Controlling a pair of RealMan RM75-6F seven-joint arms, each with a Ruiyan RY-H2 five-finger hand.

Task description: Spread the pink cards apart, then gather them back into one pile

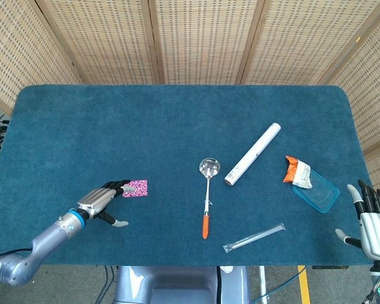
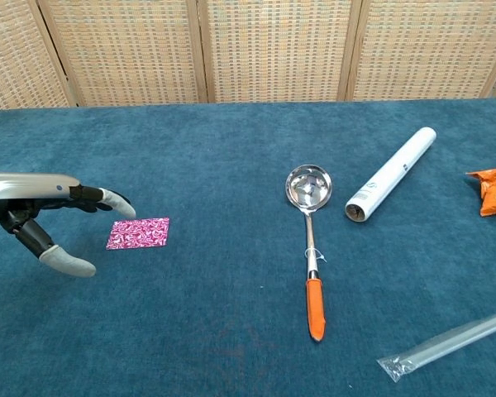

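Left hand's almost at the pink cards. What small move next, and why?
Probably lower the left hand so its fingertips press on the pink cards. The cards lie in one neat pile, unspread, and the fingers are open just above its left edge.
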